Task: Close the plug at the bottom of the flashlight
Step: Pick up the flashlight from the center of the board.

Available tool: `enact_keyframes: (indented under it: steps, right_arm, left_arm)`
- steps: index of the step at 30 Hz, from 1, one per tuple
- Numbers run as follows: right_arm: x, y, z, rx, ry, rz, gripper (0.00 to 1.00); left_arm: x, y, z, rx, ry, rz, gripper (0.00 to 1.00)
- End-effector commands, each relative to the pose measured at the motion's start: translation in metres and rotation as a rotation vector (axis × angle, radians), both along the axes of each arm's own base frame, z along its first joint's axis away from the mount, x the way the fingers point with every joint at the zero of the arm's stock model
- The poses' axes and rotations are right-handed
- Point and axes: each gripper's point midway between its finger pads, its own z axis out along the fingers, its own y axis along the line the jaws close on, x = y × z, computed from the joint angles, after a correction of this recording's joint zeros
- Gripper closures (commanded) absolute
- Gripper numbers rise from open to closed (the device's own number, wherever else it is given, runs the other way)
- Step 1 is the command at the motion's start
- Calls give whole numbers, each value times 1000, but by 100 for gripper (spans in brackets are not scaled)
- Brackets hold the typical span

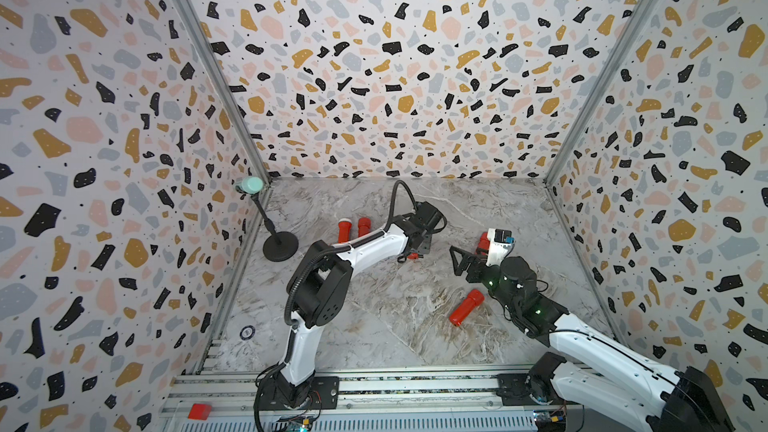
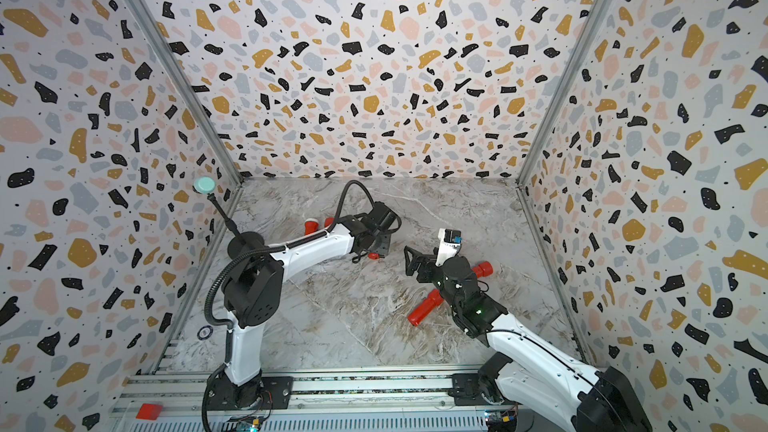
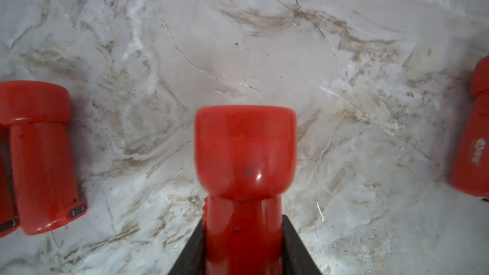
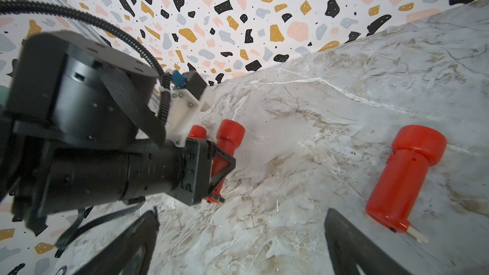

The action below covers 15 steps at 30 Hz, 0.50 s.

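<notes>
Two claws, two states. Left claw (image 3: 243, 222) is clamping the held flashlight (image 3: 244, 149) by its barrel. Right claw (image 4: 240, 215) is hanging released, fingers spread wide.

Held flashlight is lying close to the desk (image 3: 344, 48), mid-desk toward the back; can't tell if it's touching. Its plug end (image 4: 215, 199) is poking out past the claw body with a dark tab showing. Can't tell how the plug is sitting.

Room: bare marble is stretching between the two claws, and more is lying open toward the front rail (image 1: 374, 384). Back wall (image 1: 374, 76) is standing well apart from both claws.

Crowding:
- A flashlight pair (image 1: 343, 231) is lying side by side near my left forearm, on the left-wall side.
- A black stand (image 1: 280, 245) is sitting by the left wall, apart from the arm.
- Another flashlight (image 4: 404, 175) is lying near one right-claw finger, a flat blade sticking out of its tail.
- One more flashlight (image 1: 467, 307) is lying just beside my right forearm, toward the front.
</notes>
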Motion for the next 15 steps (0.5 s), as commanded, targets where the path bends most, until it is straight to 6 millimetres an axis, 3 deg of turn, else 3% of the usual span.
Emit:
enact_keyframes:
  steps: [1, 7, 15]
  right_arm:
    - [0, 6, 26, 44, -26, 39, 1]
    - [-6, 13, 19, 54, 20, 91, 1]
    - [-16, 28, 33, 129, 37, 190, 1]
  left_arm:
    - [-1, -2, 13, -163, 39, 40, 100]
    - [3, 7, 32, -305, 12, 67, 100]
    - [2, 6, 66, -524, -60, 47, 100]
